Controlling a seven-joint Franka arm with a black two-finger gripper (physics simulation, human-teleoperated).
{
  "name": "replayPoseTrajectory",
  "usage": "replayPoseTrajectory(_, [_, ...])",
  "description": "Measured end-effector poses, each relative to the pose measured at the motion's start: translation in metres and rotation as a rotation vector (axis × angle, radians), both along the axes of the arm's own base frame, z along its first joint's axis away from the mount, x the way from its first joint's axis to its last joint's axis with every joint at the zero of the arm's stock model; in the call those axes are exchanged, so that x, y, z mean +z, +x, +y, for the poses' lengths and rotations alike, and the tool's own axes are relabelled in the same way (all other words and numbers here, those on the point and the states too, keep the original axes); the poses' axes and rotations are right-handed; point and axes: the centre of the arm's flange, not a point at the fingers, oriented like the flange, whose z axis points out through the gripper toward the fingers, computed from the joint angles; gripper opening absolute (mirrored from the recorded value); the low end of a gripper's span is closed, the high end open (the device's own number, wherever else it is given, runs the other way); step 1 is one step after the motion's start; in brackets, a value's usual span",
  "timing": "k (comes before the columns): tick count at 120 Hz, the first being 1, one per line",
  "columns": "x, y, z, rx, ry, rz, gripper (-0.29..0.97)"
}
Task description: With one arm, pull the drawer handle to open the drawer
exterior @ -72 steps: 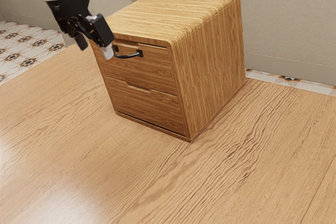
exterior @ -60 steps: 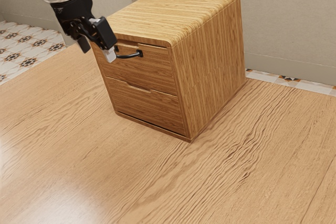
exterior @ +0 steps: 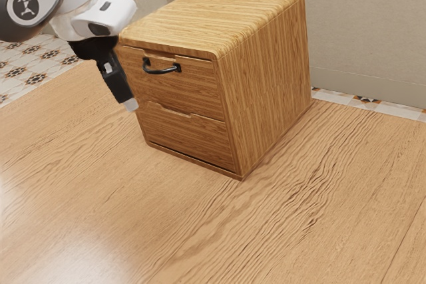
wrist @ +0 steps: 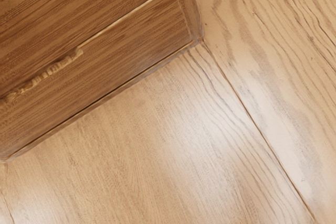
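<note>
Wooden cabinet (exterior: 226,64) stands on a wood-plank floor (exterior: 200,231), with two drawers on its front. The top drawer (exterior: 190,91) looks flush with the cabinet front, not pulled out. Its black drawer handle (exterior: 161,68) sits near the drawer's upper edge, toward the exterior view's left. The lower drawer (exterior: 190,134) has a carved notch pull (wrist: 42,74) and is also flush. The arm (exterior: 60,4) comes in from the upper left, and the claw (exterior: 130,103) points down at the floor. It hangs just beside the cabinet's front corner, below the handle and clear of it, holding nothing. Released or clenched: cannot tell, and contact with the cabinet edge is unclear too. The wrist view looks down on the lower drawer front, the cabinet's bottom corner and bare floor. Patterned tiles (exterior: 26,64) lie at the far left, with a plain wall (exterior: 366,24) behind.
</note>
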Motion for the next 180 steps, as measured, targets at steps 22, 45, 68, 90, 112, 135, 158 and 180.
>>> replayPoseTrajectory(22, [0.002,0.009,0.006,-0.199,0.070,-0.111,0.68])
replayPoseTrajectory(45, [-0.001,0.027,0.014,-0.407,0.069,-0.206,0.68])
replayPoseTrajectory(68, [-0.017,0.042,0.052,-0.544,0.091,-0.256,0.68])
replayPoseTrajectory(90, [-0.027,0.043,0.050,-0.700,0.132,-0.264,0.68])
replayPoseTrajectory(112, [-0.047,0.047,0.049,-0.808,0.147,-0.262,0.68])
replayPoseTrajectory(135, [-0.059,0.049,0.064,-0.829,0.171,-0.325,0.68])
replayPoseTrajectory(158, [-0.073,0.064,0.068,-0.863,0.216,-0.340,0.68])
replayPoseTrajectory(180, [-0.085,0.065,0.069,-0.894,0.233,-0.332,0.68])
